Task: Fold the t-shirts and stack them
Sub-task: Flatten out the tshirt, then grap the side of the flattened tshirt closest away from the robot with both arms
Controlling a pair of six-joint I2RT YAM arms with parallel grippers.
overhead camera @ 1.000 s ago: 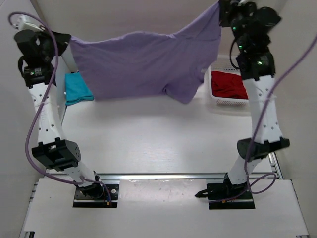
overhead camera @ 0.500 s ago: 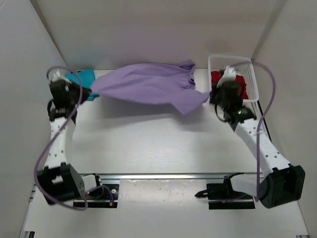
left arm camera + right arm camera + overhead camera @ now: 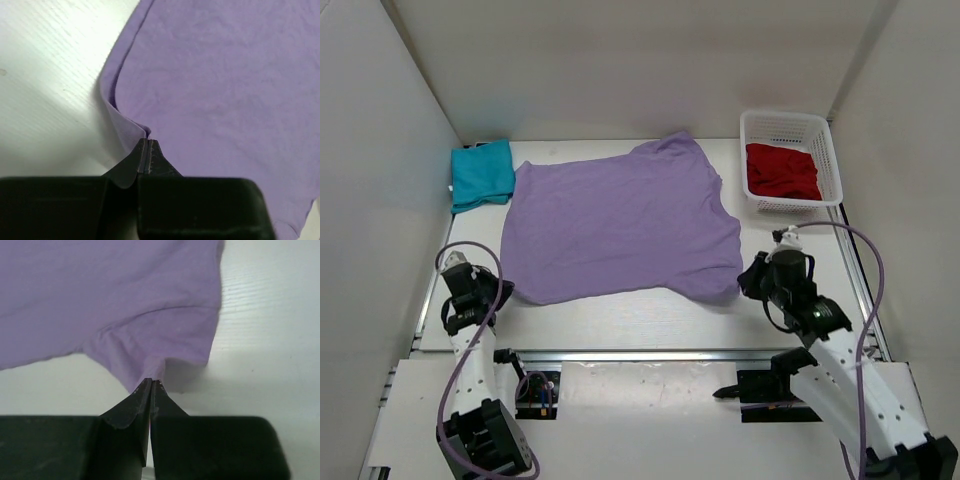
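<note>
The lavender t-shirt (image 3: 620, 225) lies spread flat across the middle of the table. My left gripper (image 3: 503, 292) is shut on its near left corner (image 3: 135, 131), and my right gripper (image 3: 748, 281) is shut on its near right corner (image 3: 152, 367). Both pinched corners are lifted a little off the table. A folded teal t-shirt (image 3: 482, 173) rests at the back left. The red t-shirt (image 3: 781, 171) lies bunched in the white basket (image 3: 790, 124) at the back right.
White walls close in the table on the left, back and right. A metal rail (image 3: 650, 354) runs along the near edge between the arm bases. Purple cables loop beside both arms.
Both arms have swung down and toward the near edge, carrying the lavender t-shirt from hanging high in the air to lying flat on the table. Both grips held throughout.
</note>
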